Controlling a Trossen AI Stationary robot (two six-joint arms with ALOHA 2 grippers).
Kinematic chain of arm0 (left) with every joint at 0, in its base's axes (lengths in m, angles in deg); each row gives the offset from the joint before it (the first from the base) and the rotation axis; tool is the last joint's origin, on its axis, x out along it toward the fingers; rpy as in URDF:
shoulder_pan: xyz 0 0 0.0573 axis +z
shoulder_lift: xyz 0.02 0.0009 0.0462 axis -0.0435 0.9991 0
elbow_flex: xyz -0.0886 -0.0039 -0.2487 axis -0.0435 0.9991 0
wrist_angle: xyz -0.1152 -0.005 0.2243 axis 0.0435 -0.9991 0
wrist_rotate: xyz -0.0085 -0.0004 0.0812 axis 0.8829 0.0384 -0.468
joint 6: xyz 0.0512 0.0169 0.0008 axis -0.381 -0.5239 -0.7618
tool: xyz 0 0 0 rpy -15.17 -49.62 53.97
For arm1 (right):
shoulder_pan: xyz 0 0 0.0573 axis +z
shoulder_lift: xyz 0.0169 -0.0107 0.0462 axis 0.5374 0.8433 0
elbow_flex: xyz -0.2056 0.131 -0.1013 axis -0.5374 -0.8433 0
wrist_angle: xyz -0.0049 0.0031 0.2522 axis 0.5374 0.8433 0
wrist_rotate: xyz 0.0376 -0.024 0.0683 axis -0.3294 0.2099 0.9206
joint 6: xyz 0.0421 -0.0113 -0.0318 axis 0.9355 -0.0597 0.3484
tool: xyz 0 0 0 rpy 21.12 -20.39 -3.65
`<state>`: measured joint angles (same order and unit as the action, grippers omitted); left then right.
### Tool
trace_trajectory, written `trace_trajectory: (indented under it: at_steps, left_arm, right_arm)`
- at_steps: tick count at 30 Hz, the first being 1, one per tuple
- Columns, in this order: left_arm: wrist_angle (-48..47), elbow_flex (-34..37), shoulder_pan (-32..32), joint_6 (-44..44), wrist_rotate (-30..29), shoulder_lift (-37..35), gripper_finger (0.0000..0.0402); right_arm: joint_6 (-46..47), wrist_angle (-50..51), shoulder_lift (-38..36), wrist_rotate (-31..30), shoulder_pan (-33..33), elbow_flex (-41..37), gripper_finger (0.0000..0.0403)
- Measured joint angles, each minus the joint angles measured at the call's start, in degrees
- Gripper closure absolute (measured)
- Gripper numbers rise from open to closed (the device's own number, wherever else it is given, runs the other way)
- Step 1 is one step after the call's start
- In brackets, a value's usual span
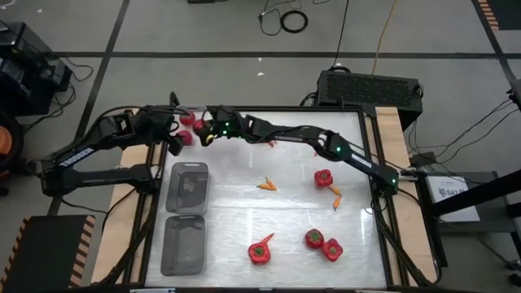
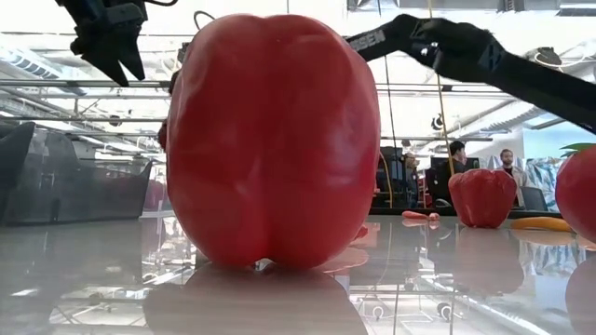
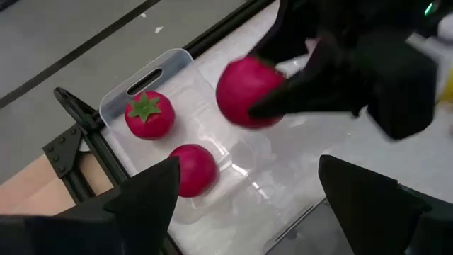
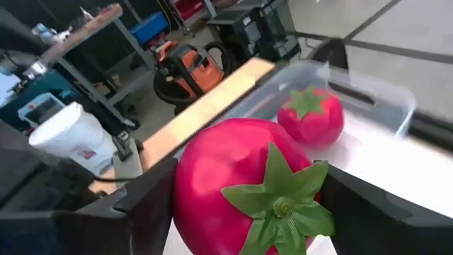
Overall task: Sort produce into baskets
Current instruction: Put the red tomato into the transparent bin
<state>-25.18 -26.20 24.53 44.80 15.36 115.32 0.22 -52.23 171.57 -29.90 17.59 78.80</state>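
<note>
The right gripper grips a red tomato between its jaws, holding it just above the far clear basket at the far left corner of the counter. Two more tomatoes already lie in that basket: one with its green stem up and a second just beside it. The left gripper hangs close by over the same basket, its jaws spread wide and empty. Two other clear baskets sit in a row nearer than the far basket, along the counter's left edge. Red peppers and thin orange chilies lie scattered over the counter to the right of the baskets.
</note>
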Motion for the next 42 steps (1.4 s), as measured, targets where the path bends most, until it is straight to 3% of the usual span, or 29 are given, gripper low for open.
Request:
trace_trajectory:
  at_steps: [11, 19, 42]
  left_arm:
    - [0.23, 0.0, -0.04, 0.04, 1.38, -0.02, 0.0061]
    - [0.27, 0.0, -0.04, 1.04, 1.51, 0.0, 0.0061]
    - [0.6, -0.04, -0.04, 1.39, 1.61, 0.0, 0.0061]
  right_arm:
    - [-4.11, -6.05, 3.52, -2.68, 1.37, 1.15, 0.0112]
    - [-9.22, -6.53, 3.84, -1.03, 1.71, 1.13, 0.0112]
    - [-9.2, -5.16, 3.79, 1.63, 1.16, 1.13, 0.0099]
